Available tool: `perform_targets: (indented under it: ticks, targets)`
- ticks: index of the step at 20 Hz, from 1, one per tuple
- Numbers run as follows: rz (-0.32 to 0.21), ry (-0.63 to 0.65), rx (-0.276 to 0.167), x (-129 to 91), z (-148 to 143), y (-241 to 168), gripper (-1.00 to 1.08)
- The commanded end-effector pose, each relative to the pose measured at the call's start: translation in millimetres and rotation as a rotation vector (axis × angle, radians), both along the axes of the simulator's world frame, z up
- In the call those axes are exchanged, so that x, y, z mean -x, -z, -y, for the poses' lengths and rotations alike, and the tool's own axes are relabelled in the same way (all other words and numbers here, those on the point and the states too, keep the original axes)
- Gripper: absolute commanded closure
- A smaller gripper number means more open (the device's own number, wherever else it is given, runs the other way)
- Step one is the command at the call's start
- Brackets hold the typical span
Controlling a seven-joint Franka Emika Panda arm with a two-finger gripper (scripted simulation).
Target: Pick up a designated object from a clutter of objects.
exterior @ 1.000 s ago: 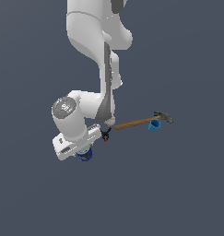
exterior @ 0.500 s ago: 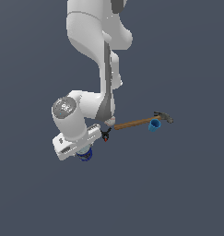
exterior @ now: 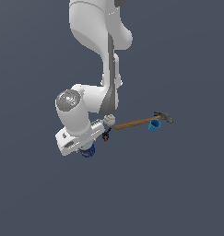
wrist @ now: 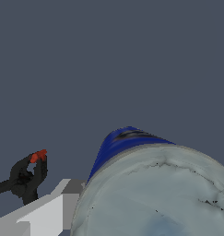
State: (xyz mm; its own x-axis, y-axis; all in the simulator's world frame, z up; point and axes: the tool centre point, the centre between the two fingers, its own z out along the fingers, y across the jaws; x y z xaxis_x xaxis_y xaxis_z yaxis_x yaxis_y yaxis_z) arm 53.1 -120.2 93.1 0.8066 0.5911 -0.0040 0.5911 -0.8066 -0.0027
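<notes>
Hand (exterior: pixel 85 150) sits over the dark-blue can (wrist: pixel 145 189); grip state cannot be determined. Black clamp (wrist: pixel 26 177) lies just beside the hand.

Little has visibly changed across the last second. The white robot arm (exterior: pixel 81 115) holds a slightly changed pose over the short dark-blue cylindrical can with the pale grey lid (exterior: pixel 88 150). Only that can has shifted, along with the hand.

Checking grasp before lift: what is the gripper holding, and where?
Apparently the dark-blue can, across its side just below the lid; the hand hides the contact.
</notes>
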Motion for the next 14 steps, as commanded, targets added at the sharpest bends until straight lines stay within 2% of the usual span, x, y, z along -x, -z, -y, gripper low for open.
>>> perform_targets:
  ticks: [1, 14]
  targets:
    - [0.005, -0.001, 0.001, 4, -7, -13, 1.08]
    - [0.004, -0.001, 0.004, 51, -71, -103, 1.08]
